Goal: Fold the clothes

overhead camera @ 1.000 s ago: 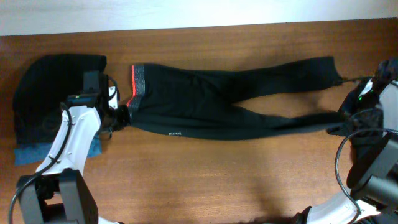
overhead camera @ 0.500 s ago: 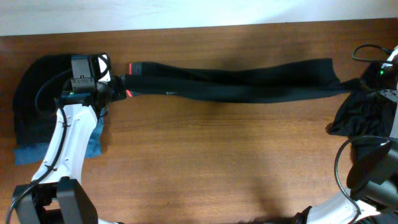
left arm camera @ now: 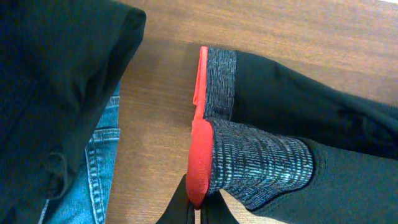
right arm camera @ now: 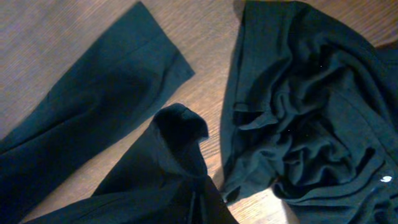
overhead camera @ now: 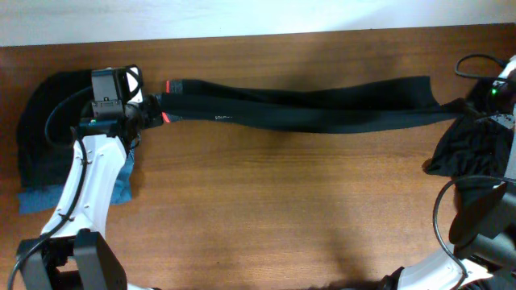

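The leggings (overhead camera: 306,113) are being halved lengthwise, the near leg held up over the far one on the table (overhead camera: 282,209). Left fingers (left arm camera: 179,210) are pinching the waistband (left arm camera: 249,162), right fingers (right arm camera: 214,210) a cuff (right arm camera: 180,127). Crosswise folds and the black pile (overhead camera: 472,149) are waiting.

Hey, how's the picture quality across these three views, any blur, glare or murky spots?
Overhead: even light, no glare, but the leggings read as a flat black strip with little detail. Left wrist: sharp and bright, the waistband speckle crisp. Right wrist: dimmer, the crumpled black garment has muted folds, and the table grain is slightly soft.
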You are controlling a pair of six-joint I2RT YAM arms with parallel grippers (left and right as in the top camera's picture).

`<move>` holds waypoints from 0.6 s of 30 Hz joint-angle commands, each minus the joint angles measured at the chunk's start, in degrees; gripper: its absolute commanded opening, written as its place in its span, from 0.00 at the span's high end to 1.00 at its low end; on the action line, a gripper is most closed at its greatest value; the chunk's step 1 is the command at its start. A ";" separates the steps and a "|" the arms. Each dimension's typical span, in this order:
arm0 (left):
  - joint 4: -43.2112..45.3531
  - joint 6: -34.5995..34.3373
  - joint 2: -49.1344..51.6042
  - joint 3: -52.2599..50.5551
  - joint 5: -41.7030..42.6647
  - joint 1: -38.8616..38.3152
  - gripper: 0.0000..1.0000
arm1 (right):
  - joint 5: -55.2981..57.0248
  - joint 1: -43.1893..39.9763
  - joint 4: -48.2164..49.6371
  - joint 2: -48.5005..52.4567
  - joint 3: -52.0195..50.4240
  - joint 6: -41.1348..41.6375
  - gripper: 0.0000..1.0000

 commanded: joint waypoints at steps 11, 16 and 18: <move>5.68 -1.18 3.96 1.11 -7.06 -3.37 0.99 | 1.53 4.17 -0.48 2.54 1.27 2.54 0.96; 8.02 -1.68 5.99 1.11 -9.27 -3.41 1.00 | 1.55 4.17 0.57 4.48 1.27 3.91 0.96; 9.57 -2.05 6.86 1.11 -10.80 -3.41 0.99 | 1.55 4.17 1.99 5.33 1.29 4.20 0.96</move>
